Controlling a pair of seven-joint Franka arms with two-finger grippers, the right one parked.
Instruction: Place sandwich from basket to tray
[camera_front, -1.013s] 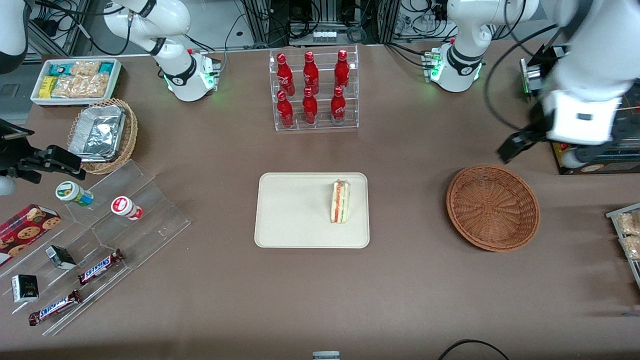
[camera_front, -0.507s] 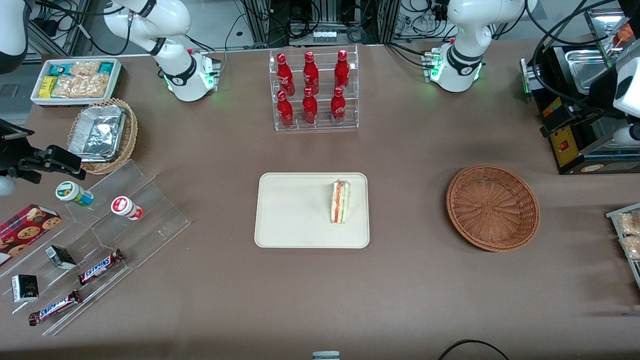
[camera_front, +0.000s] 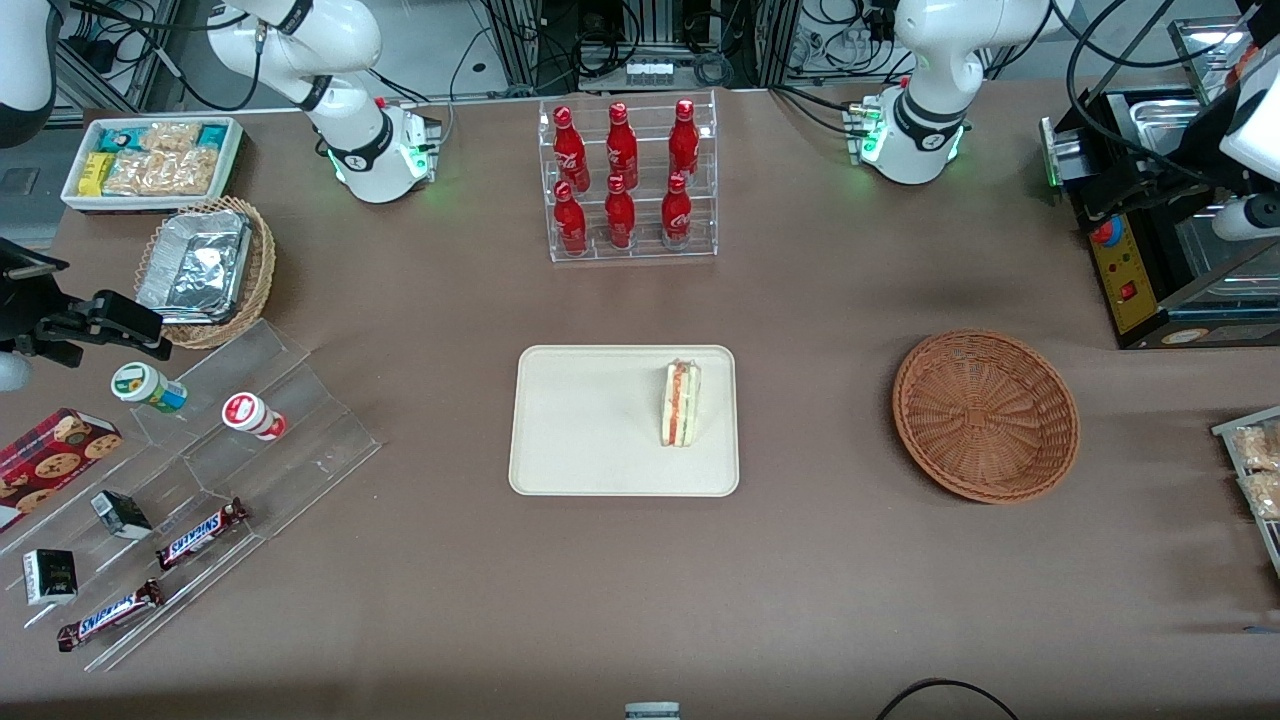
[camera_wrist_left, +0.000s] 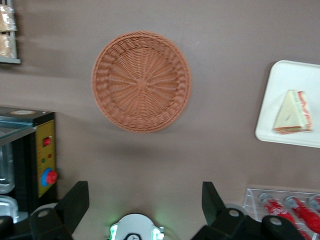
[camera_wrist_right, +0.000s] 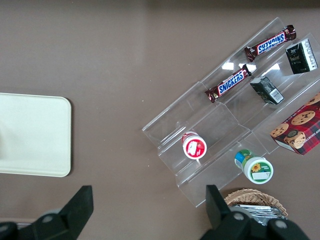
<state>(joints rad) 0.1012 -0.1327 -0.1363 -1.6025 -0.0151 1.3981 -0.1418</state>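
The sandwich (camera_front: 680, 404) (camera_wrist_left: 291, 112), a white-bread wedge with orange and green filling, lies on the cream tray (camera_front: 580, 440) (camera_wrist_left: 290, 80) at the table's middle. The reddish-brown wicker basket (camera_front: 985, 415) (camera_wrist_left: 141, 81) sits beside the tray toward the working arm's end, with nothing in it. My left gripper (camera_wrist_left: 145, 192) hangs high above the table near the working arm's base, farther from the front camera than the basket. It is open, its two black fingers (camera_wrist_left: 77, 197) stand wide apart, and nothing is between them.
A black machine with a yellow panel (camera_front: 1130, 270) stands at the working arm's end. A clear rack of red bottles (camera_front: 628, 180) stands farther from the front camera than the tray. Snack packets (camera_front: 1255, 470) lie at the table's edge. Acrylic steps (camera_front: 250, 440) with snacks are toward the parked arm's end.
The left arm has swung from above the basket's edge out toward the working arm's end of the table. Sandwich, tray and basket have not moved.
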